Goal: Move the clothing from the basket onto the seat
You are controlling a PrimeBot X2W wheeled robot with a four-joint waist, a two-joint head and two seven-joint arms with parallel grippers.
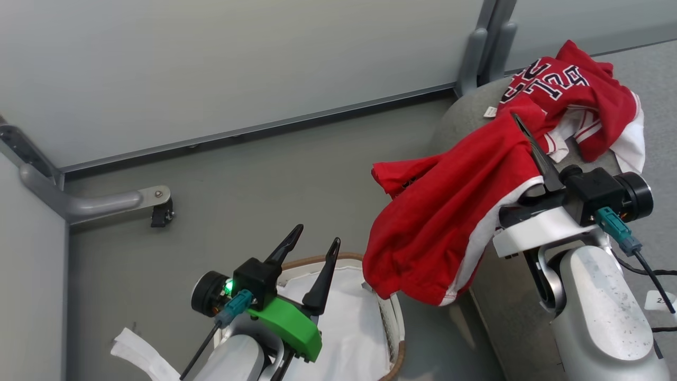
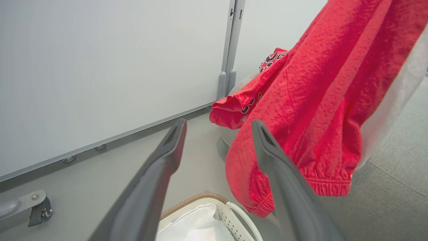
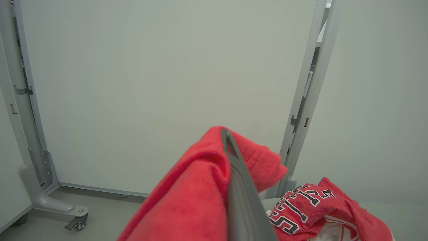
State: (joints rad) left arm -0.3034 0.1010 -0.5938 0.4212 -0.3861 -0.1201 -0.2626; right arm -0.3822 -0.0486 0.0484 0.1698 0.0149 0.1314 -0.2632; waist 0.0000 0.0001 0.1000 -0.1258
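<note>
Left claw (image 1: 317, 234): fingers spread wide, nothing held, poised over the basket (image 1: 400, 354).
Basket: white liner (image 1: 349, 317) inside; no red in the part that showed.
Right claw (image 1: 517, 120): pinched shut on the plain red garment (image 1: 444, 211), above the seat (image 1: 460, 116) at its left edge.
Plain red garment: mostly hung off that edge, hem near the basket rim.
Jersey (image 1: 576, 90): lay bunched at the seat's far end.
Tip: carry the pinch well inward before letting go, or the hanging weight could drag it off.

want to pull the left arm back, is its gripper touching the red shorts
Apart. The head view shows grey floor between the open left gripper and the hanging red shorts.
</note>
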